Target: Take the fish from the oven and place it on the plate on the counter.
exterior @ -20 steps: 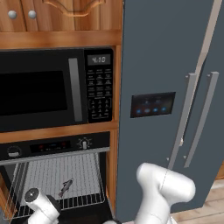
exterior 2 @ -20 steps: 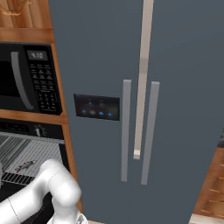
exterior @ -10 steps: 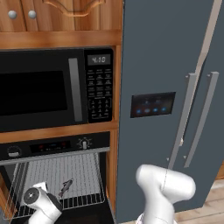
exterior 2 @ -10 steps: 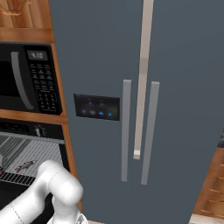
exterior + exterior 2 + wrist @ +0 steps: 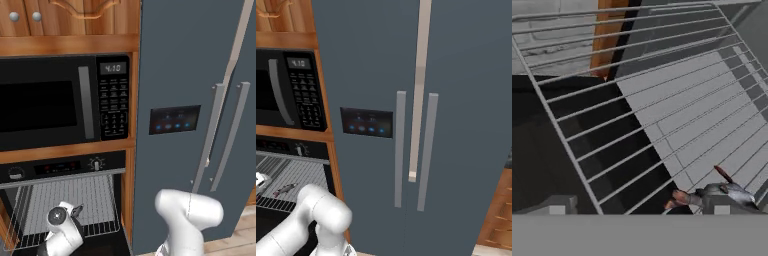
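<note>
Oven [image 5: 60, 167] rack [image 5: 677, 125] — fish [image 5: 712, 194] by the jaws

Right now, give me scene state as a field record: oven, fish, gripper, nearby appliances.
oven: door open, wire rack exposed below the knob panel
fish: lying on the wire rack, at the lower right of the hand view
gripper: fingertips low in the hand view, beside the fish; open or shut unclear
arm: white wrist over the rack's front edge
microwave: above the oven, door closed
fridge: right of the oven, doors closed
</note>
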Available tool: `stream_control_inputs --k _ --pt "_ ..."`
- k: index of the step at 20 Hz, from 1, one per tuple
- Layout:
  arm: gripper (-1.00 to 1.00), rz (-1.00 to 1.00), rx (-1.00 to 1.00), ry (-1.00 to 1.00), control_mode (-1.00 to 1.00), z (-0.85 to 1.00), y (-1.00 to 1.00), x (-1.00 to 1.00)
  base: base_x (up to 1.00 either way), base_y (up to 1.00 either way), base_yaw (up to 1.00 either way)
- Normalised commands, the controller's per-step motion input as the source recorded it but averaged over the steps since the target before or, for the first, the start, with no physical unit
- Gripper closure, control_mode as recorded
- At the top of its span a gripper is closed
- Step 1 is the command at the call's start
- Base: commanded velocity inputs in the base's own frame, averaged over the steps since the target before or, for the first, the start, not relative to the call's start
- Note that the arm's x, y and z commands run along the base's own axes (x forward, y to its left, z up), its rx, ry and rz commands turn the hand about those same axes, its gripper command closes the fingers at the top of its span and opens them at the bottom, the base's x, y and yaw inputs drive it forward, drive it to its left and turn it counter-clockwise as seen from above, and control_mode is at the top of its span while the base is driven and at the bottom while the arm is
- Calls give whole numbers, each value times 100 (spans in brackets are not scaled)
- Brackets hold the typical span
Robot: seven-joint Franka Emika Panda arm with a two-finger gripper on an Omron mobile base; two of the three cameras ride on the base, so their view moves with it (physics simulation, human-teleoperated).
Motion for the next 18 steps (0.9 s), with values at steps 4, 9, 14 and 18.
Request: stream_control_inputs --k 4,9,14,18 --pt "-100 -41 32 4 -100 52 -23 -13 0 0 0" --pt "-100 -11 25 16 -100 33 -33 -2 0 0 0" --pt "-100 0 14 34 -100 1 -32 0 0 0 0" --pt "-100 -12 0 50 -100 6 -1 7 0 0 0"
